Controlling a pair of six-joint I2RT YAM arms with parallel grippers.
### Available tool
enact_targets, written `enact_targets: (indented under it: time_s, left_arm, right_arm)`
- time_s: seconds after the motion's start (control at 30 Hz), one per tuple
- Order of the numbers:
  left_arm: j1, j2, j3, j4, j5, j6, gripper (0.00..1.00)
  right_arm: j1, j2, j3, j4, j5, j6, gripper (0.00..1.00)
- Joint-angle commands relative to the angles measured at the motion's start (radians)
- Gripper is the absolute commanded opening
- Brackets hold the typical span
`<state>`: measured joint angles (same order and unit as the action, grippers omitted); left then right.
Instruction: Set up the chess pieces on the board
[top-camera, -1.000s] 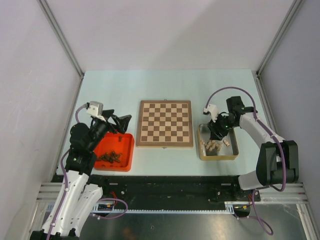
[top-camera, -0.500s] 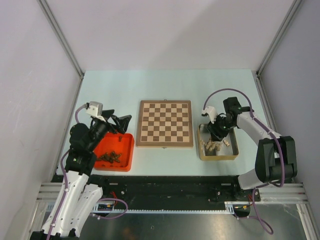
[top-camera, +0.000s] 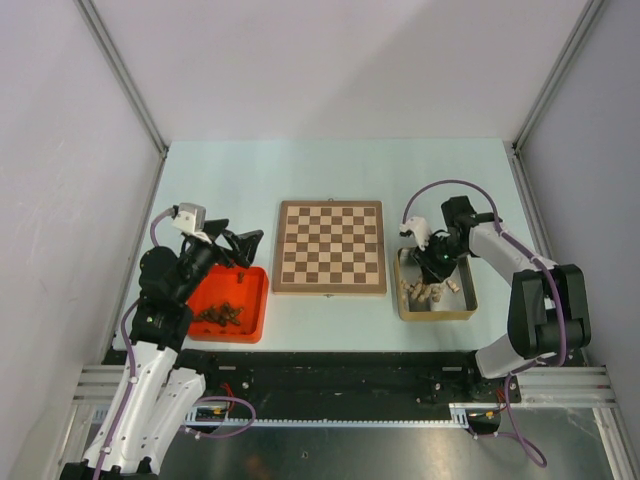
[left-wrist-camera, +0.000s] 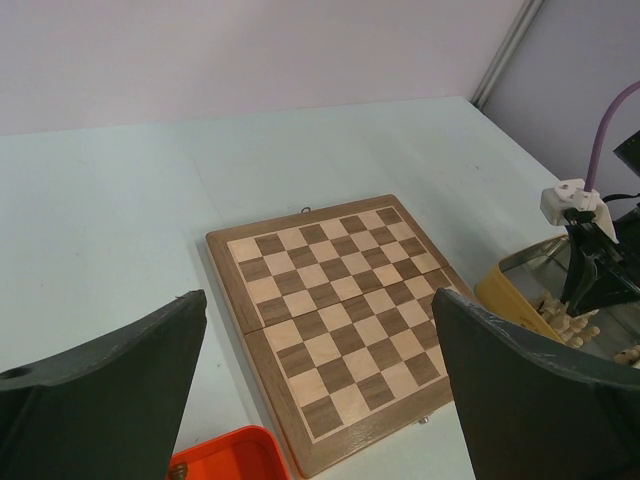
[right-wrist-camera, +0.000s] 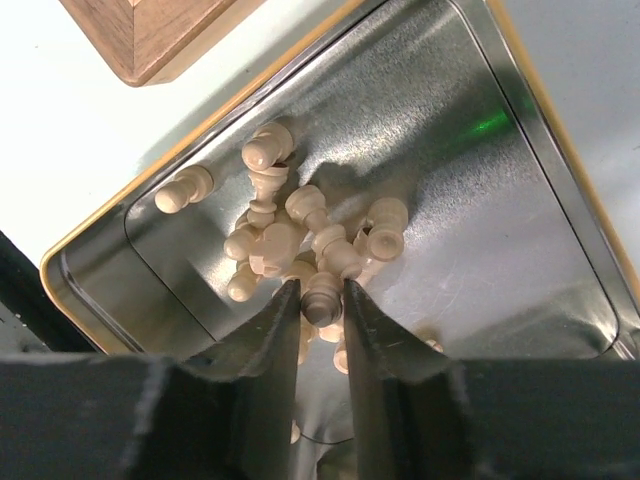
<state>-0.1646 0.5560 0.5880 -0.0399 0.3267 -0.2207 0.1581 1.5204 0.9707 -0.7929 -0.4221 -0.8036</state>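
Observation:
The board (top-camera: 330, 247) lies bare at the table's middle; it also shows in the left wrist view (left-wrist-camera: 340, 320). Several pale beige chess pieces (top-camera: 425, 291) lie heaped in a gold tin (top-camera: 436, 317). My right gripper (top-camera: 433, 266) is down in the tin. In the right wrist view the gripper (right-wrist-camera: 320, 293) has its fingers closed on one pale piece (right-wrist-camera: 321, 300) at the edge of the heap (right-wrist-camera: 275, 240). My left gripper (top-camera: 243, 246) is open and empty above the red tray's far edge, facing the board (left-wrist-camera: 315, 300).
A red tray (top-camera: 250, 330) holding dark brown pieces (top-camera: 220, 314) sits left of the board; its corner shows in the left wrist view (left-wrist-camera: 235, 462). The tin's walls (right-wrist-camera: 560, 170) surround the right gripper. Grey walls stand on three sides.
My right arm has lowered slightly into the tin. My left arm has not moved.

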Motion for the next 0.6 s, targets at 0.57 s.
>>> enact_targets:
  time_s: [0.57]
  left_arm:
    - [0.010,0.002,0.029,0.012,0.026,-0.014,1.00]
  right_arm:
    - [0.003,-0.160,0.129,-0.095,0.029,0.017,0.11]
